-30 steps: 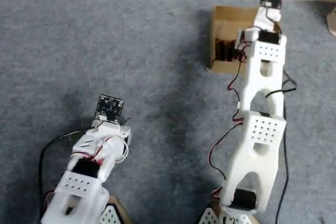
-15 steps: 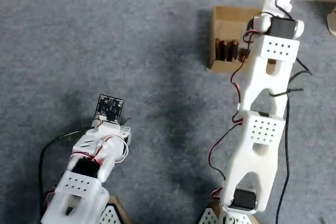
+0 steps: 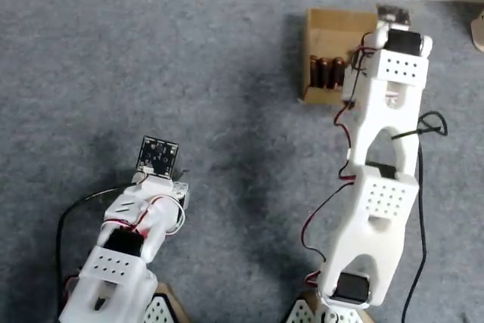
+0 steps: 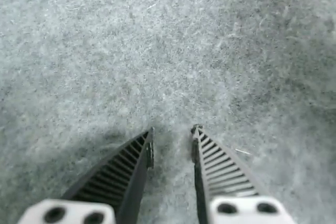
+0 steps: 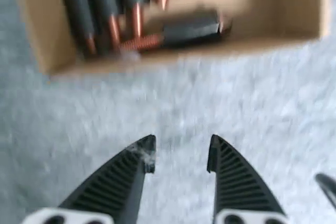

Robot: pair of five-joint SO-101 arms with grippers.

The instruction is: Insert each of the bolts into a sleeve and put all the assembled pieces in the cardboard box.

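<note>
The cardboard box (image 3: pixel 325 24) stands at the back right of the grey carpet. Several dark sleeves with copper bolts (image 3: pixel 327 72) lie side by side in it, and the right wrist view shows them (image 5: pixel 105 3) with one more assembled piece (image 5: pixel 184 29) lying across their ends. My right gripper (image 5: pixel 181 153) hangs open and empty over the carpet just outside the box wall (image 5: pixel 173 56). The right arm (image 3: pixel 382 111) stretches along the right side up to the box. My left gripper (image 4: pixel 172 140) is open and empty just above bare carpet, at the near left (image 3: pixel 159 158).
Grey carpet (image 3: pixel 189 73) covers the table between the arms. Red and black cables (image 3: pixel 340 179) hang off the right arm. A pale object (image 3: pixel 478 29) shows at the far right edge. Arm bases sit at the near edge.
The right arm has pulled its wrist back from over the box toward the near side and turned it. One more assembled piece now lies in the box. The left arm has stayed still.
</note>
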